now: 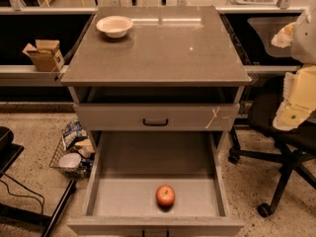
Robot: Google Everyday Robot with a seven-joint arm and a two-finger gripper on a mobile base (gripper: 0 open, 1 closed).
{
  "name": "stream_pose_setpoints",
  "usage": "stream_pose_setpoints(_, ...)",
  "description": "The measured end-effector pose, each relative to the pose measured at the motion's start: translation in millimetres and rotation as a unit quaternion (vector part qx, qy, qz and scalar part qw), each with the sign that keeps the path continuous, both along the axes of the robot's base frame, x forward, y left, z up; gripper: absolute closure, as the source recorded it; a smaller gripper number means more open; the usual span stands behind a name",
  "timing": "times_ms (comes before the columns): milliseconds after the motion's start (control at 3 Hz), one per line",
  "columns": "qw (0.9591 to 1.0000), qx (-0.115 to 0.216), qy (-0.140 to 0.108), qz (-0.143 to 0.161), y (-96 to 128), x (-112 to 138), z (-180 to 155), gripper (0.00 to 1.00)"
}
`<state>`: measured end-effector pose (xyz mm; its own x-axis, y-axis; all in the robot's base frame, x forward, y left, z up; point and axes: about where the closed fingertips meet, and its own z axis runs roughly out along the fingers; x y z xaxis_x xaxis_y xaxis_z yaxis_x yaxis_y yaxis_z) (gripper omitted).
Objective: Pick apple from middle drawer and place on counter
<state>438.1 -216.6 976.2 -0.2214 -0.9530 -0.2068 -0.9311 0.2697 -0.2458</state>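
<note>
The apple [165, 195] is red-orange and sits on the grey floor of the open middle drawer [148, 157], near the front wall and a little right of centre. The drawer is pulled far out toward me. The counter [158, 53] is the brown-grey slab on top of the cabinet, above and behind the drawer. My gripper [283, 35] is at the far right edge, raised at about counter height, on the end of the white and cream arm [300, 90]. It is well away from the apple and nothing shows in it.
A white bowl [114, 26] stands on the counter's back left corner. The shut upper drawer front [155, 116] bears a pale string mark. A cardboard box [44, 55] sits on the left ledge. A wire basket [73, 154] is on the floor at left, and an office chair [276, 127] at right.
</note>
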Motion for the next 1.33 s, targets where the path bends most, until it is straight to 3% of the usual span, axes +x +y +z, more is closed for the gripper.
stream_pose_setpoints(667,1.0000,-0.001,-0.005,0.005,6.7,1.8,-16.1,0.00)
stream_pose_setpoints(1333,0.9991,0.005,-0.007,0.041,32.2,-1.1,-118.7,0.00)
